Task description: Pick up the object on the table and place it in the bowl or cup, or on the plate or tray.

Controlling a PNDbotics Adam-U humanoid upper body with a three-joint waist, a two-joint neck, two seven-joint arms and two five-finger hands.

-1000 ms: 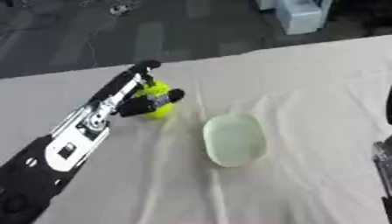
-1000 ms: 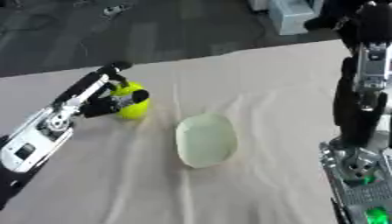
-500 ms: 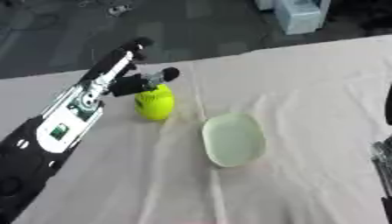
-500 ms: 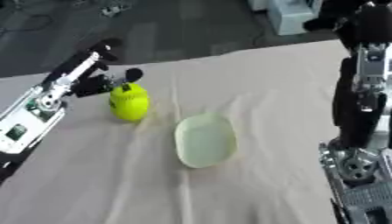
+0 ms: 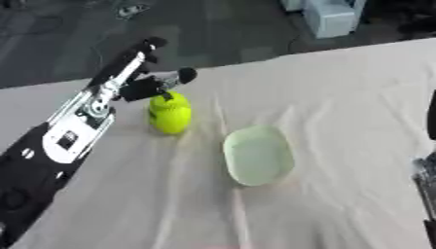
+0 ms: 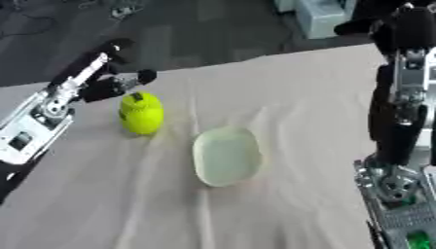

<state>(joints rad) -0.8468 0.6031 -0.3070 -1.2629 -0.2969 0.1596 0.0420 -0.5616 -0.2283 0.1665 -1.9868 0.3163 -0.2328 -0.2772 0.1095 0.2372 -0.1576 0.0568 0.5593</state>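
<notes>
Since a second ago the left robot hand (image 5: 153,85) has lifted away from the yellow-green fruit-shaped object (image 5: 170,114): its fingers are now spread above it, no longer round it. That object stands upright on the cloth-covered tabletop (image 5: 340,97), just left of the pale green oval tray (image 5: 258,154) and outside it. As I judge it, the danger is a grasp from above tipping the rounded thing so it rolls away. The right robot hand is in view at the right edge.
</notes>
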